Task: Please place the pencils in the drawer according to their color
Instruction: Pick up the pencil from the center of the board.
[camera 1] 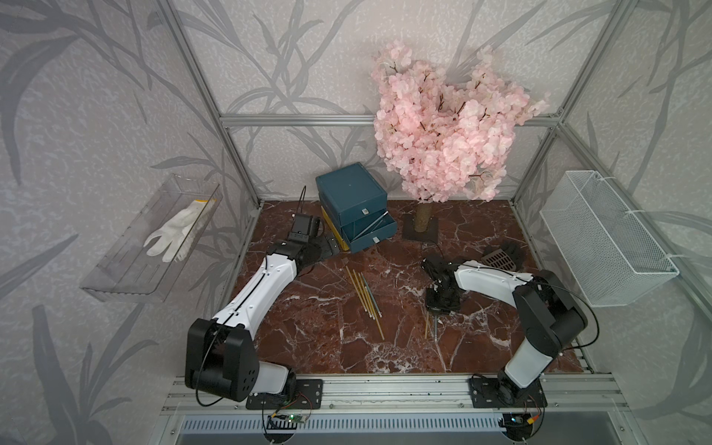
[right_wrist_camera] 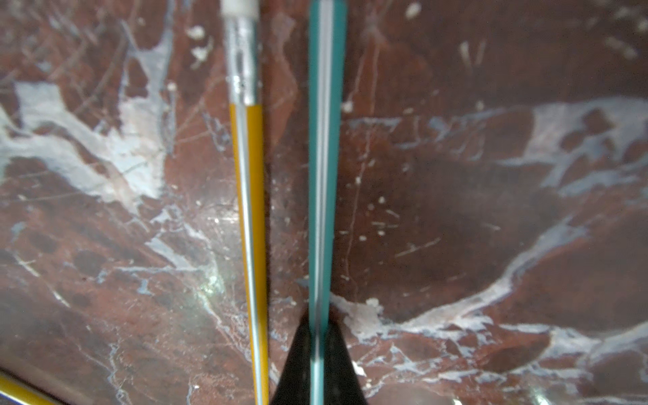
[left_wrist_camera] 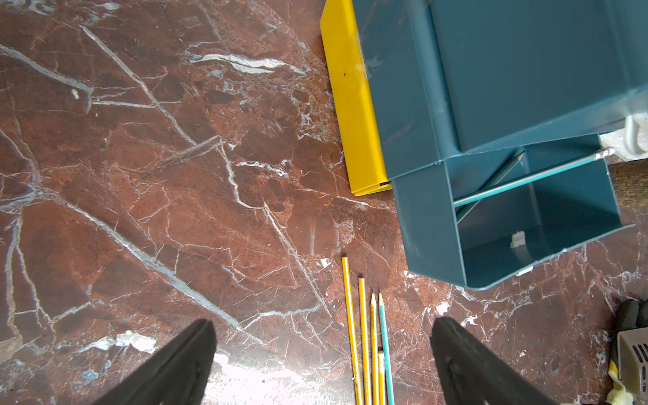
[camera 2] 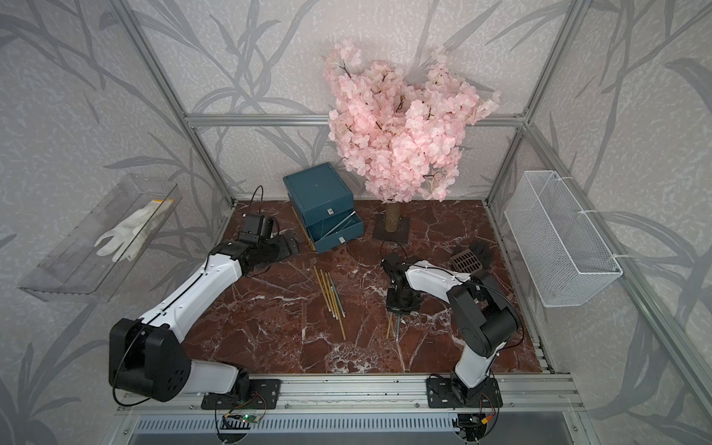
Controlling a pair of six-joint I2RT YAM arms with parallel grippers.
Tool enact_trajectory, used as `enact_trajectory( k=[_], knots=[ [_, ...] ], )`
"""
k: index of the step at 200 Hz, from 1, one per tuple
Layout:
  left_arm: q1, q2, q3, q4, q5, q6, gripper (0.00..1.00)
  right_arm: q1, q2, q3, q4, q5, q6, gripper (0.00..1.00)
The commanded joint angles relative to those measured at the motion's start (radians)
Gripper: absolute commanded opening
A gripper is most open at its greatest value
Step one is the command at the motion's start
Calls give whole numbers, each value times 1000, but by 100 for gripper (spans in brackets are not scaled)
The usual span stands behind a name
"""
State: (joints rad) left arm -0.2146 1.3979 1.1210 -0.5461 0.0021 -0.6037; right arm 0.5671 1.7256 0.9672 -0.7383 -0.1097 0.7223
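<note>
Red-brown marble fills the lower middle of both top views, with the chest at upper centre. We judge the step in hand to be the pickup of one teal pencil. The right gripper is clamped on it, a finger pressed to each side, while a yellow pencil lies just beside, apart from it. Whether the teal one is off the marble we cannot tell. Next, we think, comes a straight lift clear of that neighbour, then a carry to the open teal drawer, angling the pencil to fit. That drawer holds one stored pencil, teal, lying slantwise with its end over the rim; a second may lie under it. The yellow drawer juts at the chest's side, contents hidden. The left gripper hangs with fingers wide apart near the chest, by the tips of a row of pencils, mostly yellow. At far left a clear tray holds a glove; in the basket at far right we see nothing.
</note>
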Motion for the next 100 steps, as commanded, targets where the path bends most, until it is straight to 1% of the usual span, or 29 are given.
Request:
enact_trajectory(
  k=[1, 20, 23, 28, 40, 67, 100],
  knots=[
    [3, -19, 1, -8, -10, 7, 100, 5, 73, -98, 102, -73, 28, 0],
    [3, -21, 5, -9, -9, 8, 100, -12, 8, -123, 120, -80, 28, 0],
    [2, -21, 6, -10, -9, 9, 100, -16, -5, -126, 123, -83, 55, 0],
    [3, -22, 6, -11, -10, 11, 100, -21, -14, -127, 121, -85, 60, 0],
    [3, -22, 7, -11, -11, 12, 100, -33, -89, -124, 116, -95, 63, 0],
    [4, -18, 12, -10, -2, 13, 100, -39, -181, -76, 70, -107, 57, 0],
    [3, -12, 11, -1, 24, 12, 100, -39, -243, -20, 68, -149, 84, 0]
  ],
)
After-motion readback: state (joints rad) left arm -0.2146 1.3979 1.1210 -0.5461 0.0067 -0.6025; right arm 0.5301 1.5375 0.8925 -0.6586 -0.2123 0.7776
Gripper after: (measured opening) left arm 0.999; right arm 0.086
